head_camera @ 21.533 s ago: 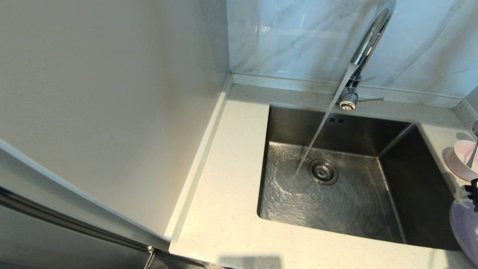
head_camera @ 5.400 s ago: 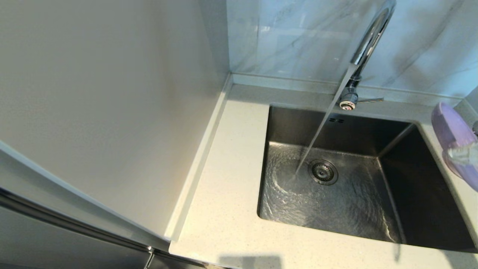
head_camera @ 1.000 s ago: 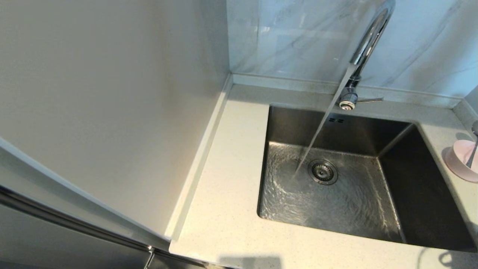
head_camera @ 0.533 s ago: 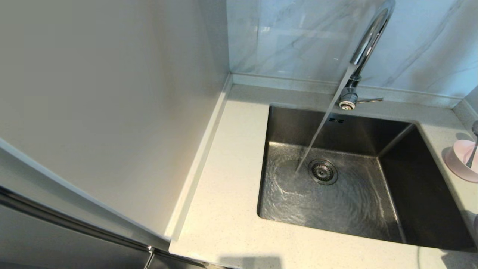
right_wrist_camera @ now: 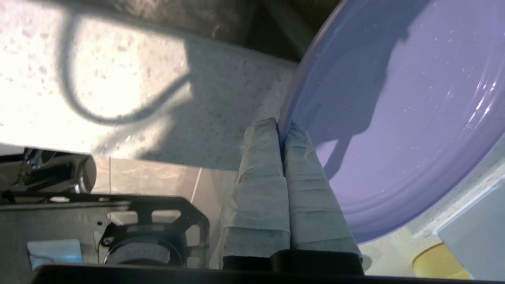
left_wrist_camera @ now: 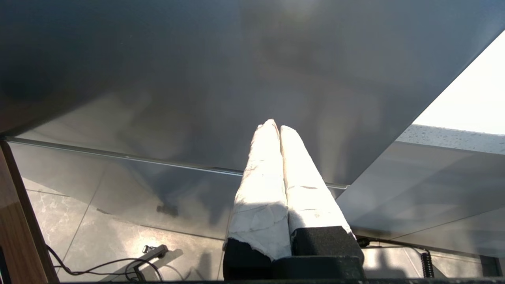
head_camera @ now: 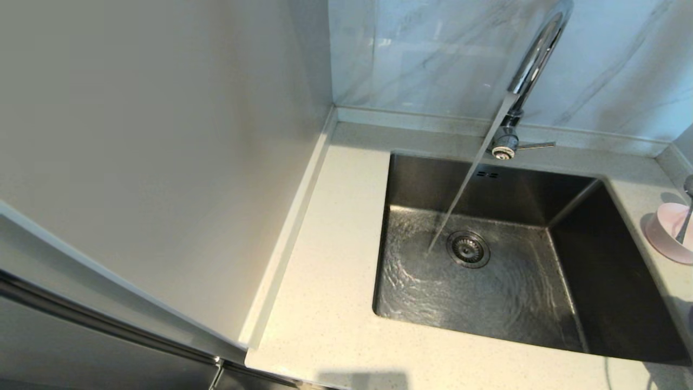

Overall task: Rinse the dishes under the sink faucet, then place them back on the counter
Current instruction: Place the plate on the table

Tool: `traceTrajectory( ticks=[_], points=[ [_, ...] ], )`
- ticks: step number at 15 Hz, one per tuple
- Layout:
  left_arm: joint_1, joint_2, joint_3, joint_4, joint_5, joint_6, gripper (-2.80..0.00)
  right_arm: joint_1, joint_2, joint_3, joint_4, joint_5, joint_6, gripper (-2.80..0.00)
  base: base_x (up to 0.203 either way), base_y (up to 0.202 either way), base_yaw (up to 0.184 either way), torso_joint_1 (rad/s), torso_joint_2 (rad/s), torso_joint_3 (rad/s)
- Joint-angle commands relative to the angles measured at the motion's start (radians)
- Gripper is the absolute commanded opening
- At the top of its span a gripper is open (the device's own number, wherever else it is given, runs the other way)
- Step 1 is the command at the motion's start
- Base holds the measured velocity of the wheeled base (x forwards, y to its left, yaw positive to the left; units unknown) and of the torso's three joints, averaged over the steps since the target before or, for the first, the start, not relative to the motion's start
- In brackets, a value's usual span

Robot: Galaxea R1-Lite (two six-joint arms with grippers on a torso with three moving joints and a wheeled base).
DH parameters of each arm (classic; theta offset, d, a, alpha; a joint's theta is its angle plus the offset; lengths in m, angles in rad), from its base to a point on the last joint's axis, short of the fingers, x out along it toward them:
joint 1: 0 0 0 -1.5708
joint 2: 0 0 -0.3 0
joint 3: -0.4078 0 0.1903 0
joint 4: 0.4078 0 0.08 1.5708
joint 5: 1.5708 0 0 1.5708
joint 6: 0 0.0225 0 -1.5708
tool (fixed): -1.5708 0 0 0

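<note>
The sink faucet (head_camera: pixel 533 59) runs, and its stream lands in the sink (head_camera: pixel 411 179) just left of the drain strainer (head_camera: pixel 468 249). A pale pink bowl (head_camera: pixel 663 230) stands on the counter (head_camera: pixel 330 281) at the right edge, with a thin metal utensil (head_camera: pixel 685 222) leaning in it. In the right wrist view my right gripper (right_wrist_camera: pixel 283 125) is shut on the rim of the wet lilac plate (right_wrist_camera: pixel 414 118), tilted low over the speckled counter (right_wrist_camera: pixel 221 134); neither shows in the head view. My left gripper (left_wrist_camera: pixel 275 126) is shut and empty, parked beside the counter.
A tall cream panel (head_camera: pixel 162 162) walls off the counter's left side, and marble tiles (head_camera: pixel 433 54) back it. Near the plate's lower edge in the right wrist view sit a yellow object (right_wrist_camera: pixel 438 260) and a pale grey block (right_wrist_camera: pixel 473 225).
Earlier the lilac plate hung in view at the sink's right edge; it has since left the head view. In the last second only the shadows at the bottom right corner shifted.
</note>
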Motion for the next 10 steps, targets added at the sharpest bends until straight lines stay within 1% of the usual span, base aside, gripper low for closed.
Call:
traceTrajectory(
  ticks=[1, 3, 7, 10],
  points=[
    [0.000, 0.000, 0.000, 0.000, 0.000, 0.000, -2.80, 0.000, 0.011, 0.008, -0.016, -0.002, -0.002, -2.80, 0.000, 0.000, 0.000, 0.000, 0.00, 0.000],
    [0.000, 0.000, 0.000, 0.000, 0.000, 0.000, -2.80, 0.000, 0.015, 0.011, -0.023, -0.039, 0.000, -2.80, 0.000, 0.000, 0.000, 0.000, 0.00, 0.000],
    [0.000, 0.000, 0.000, 0.000, 0.000, 0.000, -2.80, 0.000, 0.017, 0.014, -0.026, -0.042, 0.011, -2.80, 0.000, 0.000, 0.000, 0.000, 0.00, 0.000],
    [0.000, 0.000, 0.000, 0.000, 0.000, 0.000, -2.80, 0.000, 0.017, 0.045, -0.116, -0.051, 0.001, -2.80, 0.000, 0.000, 0.000, 0.000, 0.00, 0.000]
  ],
)
